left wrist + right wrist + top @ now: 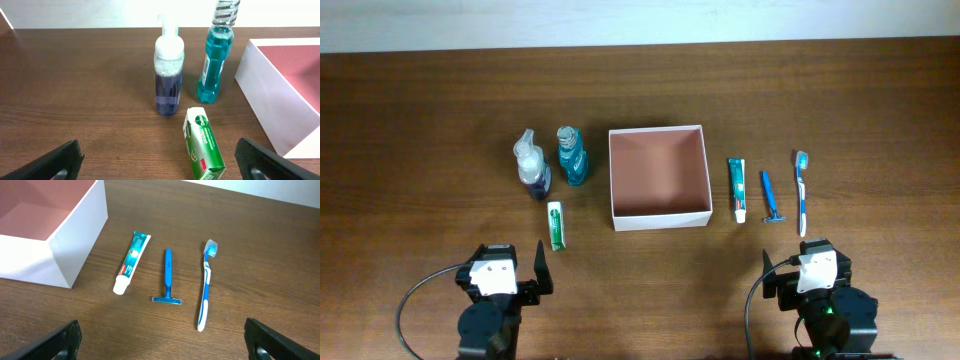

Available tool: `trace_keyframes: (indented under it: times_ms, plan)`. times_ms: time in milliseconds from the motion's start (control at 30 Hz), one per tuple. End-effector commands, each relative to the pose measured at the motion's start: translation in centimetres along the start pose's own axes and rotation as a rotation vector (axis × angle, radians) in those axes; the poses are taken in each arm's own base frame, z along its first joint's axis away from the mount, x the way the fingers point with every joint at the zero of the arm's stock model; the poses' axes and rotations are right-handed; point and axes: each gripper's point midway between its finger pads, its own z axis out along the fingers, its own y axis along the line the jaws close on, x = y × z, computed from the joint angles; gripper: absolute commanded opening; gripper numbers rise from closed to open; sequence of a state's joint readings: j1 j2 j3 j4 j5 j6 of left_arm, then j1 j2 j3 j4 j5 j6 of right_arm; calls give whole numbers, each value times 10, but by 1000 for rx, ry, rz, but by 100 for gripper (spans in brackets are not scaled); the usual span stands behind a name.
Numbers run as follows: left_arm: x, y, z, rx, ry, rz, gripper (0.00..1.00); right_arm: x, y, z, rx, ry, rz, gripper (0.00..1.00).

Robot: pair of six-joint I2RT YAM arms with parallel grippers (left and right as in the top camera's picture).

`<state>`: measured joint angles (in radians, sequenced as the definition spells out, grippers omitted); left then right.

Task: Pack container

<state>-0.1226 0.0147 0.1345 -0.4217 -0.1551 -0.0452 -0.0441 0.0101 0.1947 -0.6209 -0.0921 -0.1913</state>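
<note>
The container (pixel 658 218), a square shallow box with white walls and a pinkish inside, sits empty mid-table; it also shows in the left wrist view (pixel 267 95) and the right wrist view (pixel 75 240). Left of it stand a foam pump bottle (pixel 531 165) (pixel 168 75) and a teal mouthwash bottle (pixel 571 154) (pixel 215 60), with a green toothpaste box (pixel 555 224) (pixel 202 144) lying in front. Right of it lie a toothpaste tube (pixel 739 188) (pixel 131 262), a blue razor (pixel 770 198) (pixel 167 277) and a toothbrush (pixel 802 192) (pixel 205 285). My left gripper (pixel 530 270) (pixel 160 165) and right gripper (pixel 800 262) (pixel 162 342) are open and empty near the front edge.
The dark wooden table (pixel 420 150) carries all the items. A pale wall strip runs along the far edge (pixel 640 20). Black cables loop beside each arm base at the front.
</note>
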Motion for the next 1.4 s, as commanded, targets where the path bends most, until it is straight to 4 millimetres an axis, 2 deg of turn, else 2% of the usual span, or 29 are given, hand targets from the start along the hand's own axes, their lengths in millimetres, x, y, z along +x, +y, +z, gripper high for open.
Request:
trace_keyframes:
  times_ms: [0,767,900,1000,1167,1333,1367]
  plan:
    - [4,2,2,-11,6,19,100,1,1,1,-6,-1,-5,99]
    - [4,2,2,-9,6,18,100,1,1,1,-6,-1,-5,99]
    - [3,-8,1,47,3,17,100,1,1,1,-6,-1,-5,99]
    - [-15,-24,-6,142,-32,-69,100,1,1,1,-6,-1,-5,99]
    - [-57,-23,-22,145,-75,-128,100,1,1,1,-6,-1,-5,99]
    - [-92,-22,-28,128,33,-117,100,1,1,1,-6,-1,-5,99]
    - [-104,-23,-26,124,79,-86,100,1,1,1,-6,-1,-5,99]
